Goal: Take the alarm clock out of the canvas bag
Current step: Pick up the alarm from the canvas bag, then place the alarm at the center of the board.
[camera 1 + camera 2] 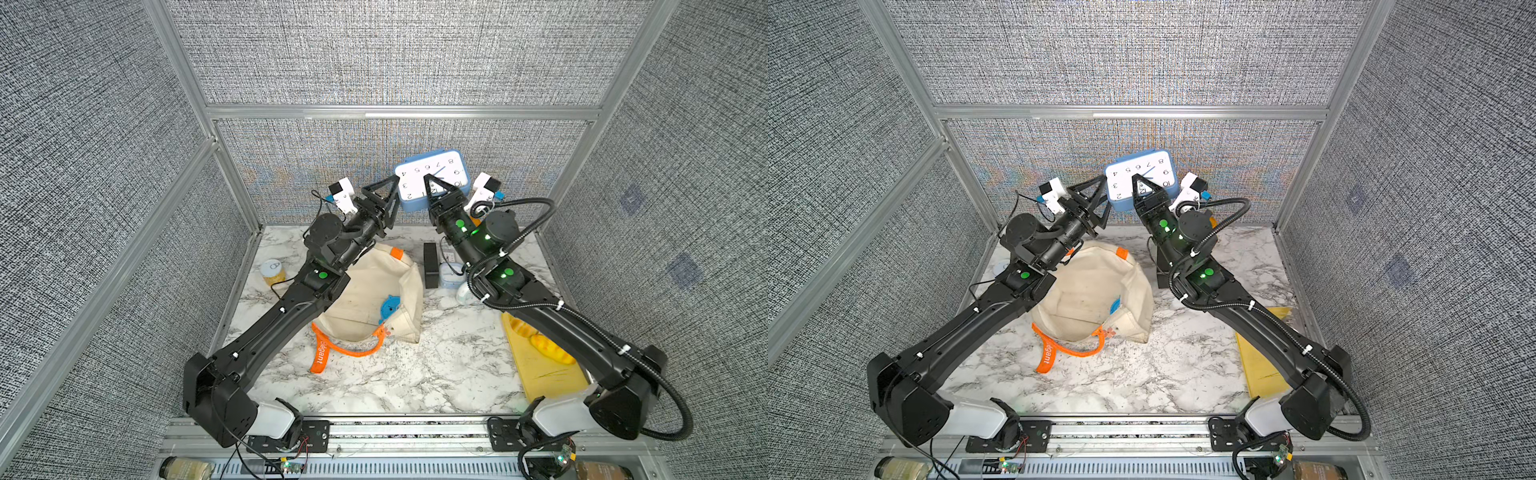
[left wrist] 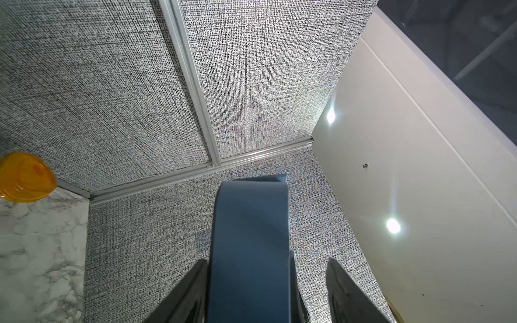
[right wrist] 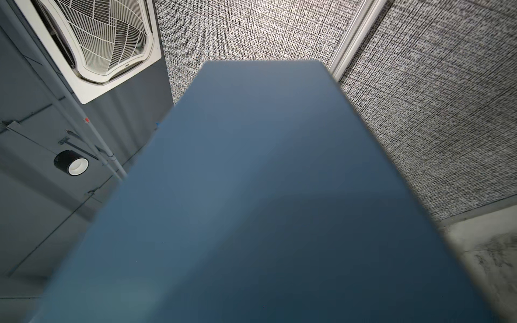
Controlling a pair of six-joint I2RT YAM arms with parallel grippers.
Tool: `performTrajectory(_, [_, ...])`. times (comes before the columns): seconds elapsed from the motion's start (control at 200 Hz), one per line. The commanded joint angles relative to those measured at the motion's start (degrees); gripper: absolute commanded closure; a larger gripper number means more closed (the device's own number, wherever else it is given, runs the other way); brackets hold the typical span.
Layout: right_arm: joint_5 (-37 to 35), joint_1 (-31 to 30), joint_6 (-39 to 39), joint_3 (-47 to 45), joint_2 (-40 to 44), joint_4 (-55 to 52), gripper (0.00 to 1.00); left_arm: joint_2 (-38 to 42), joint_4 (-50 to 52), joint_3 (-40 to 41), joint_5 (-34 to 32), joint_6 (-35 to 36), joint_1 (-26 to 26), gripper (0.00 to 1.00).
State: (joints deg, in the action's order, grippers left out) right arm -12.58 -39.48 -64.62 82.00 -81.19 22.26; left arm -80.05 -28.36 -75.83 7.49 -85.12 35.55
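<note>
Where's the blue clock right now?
In both top views the blue alarm clock is held aloft near the back wall by the right claw, the left claw alongside, clear of the canvas bag.

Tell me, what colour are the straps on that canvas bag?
Orange, against the cream canvas bag; the strap handles show best in a top view.

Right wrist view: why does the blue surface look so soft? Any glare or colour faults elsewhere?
Right wrist view: the blue alarm clock sits too close, so its edges blur. Left wrist view: two ceiling lights flare into streaks. In both top views: the back wall shows rainbow moiré.
</note>
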Motion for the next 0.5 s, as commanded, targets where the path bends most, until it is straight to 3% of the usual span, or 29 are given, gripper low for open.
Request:
performTrajectory(0.0, [-0.8, 1.0, 4.2, 1.3, 2.5, -7.7, 0.74, 2.1, 2.4, -0.8, -1.1, 7.5, -0.1, 0.32])
performTrajectory(0.125, [1.8, 2.2, 11.7, 4.7, 6.4, -22.1, 0.75, 5.6, 14.2, -2.9, -2.7, 18.0, -0.1, 0.32])
performTrajectory(0.215, [4.7, 3.0, 18.7, 10.1, 7.9, -39.3, 0.75, 8.0, 24.2, -5.5, -4.7, 27.3, -0.2, 0.32])
performTrajectory(0.365, [9.5, 3.9, 34.5, 19.6, 7.9, -69.3, 0.75, 11.9, 35.8, -8.2, -6.5, 41.9, -0.2, 0.32])
performTrajectory(0.495, [9.5, 4.1, 48.0, 23.0, 7.9, -89.4, 0.74, 13.9, 43.0, -8.9, -7.0, 50.8, -0.2, 0.32])
